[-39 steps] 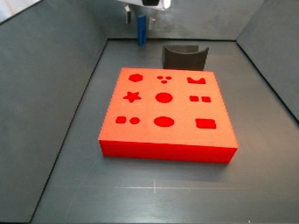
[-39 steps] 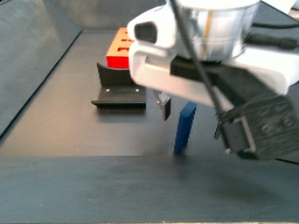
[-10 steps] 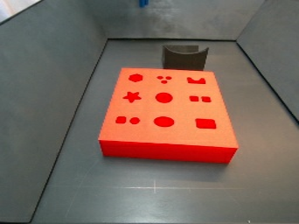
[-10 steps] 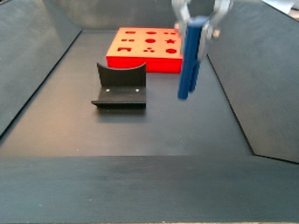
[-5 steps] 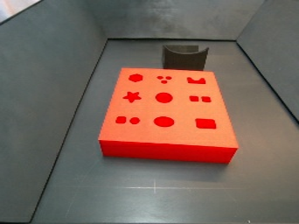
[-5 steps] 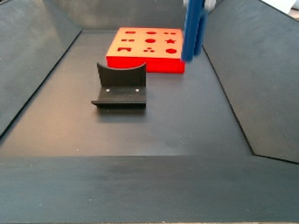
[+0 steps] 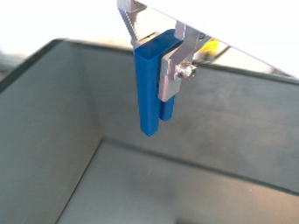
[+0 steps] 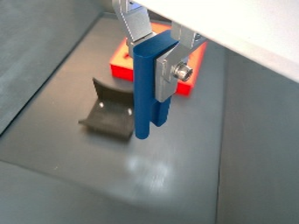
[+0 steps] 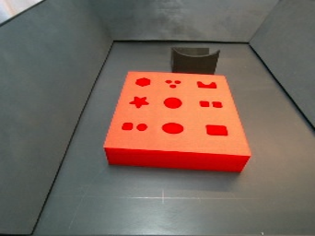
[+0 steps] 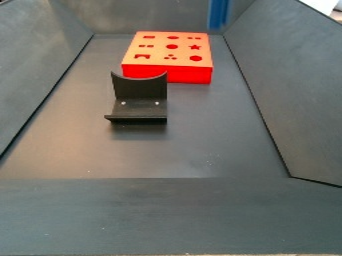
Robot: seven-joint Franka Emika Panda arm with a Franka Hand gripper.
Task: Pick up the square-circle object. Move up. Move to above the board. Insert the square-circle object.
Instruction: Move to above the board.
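The square-circle object, a slim blue peg, hangs upright between my gripper's silver fingers, which are shut on its upper part; it shows the same way in a wrist view. The red-orange board with its shaped holes lies flat on the floor in both side views. In a wrist view a part of the board shows far below, behind the peg. In a side view only the peg's lower end shows at the top edge, high above the board's far right side. The gripper itself is out of both side views.
The dark fixture stands on the floor just beyond one short end of the board, also in a side view and a wrist view. Grey sloping walls enclose the floor on all sides.
The gripper has risen with the peg and carried it toward the board; in a side view the peg went from full length to only its tip at the top edge.
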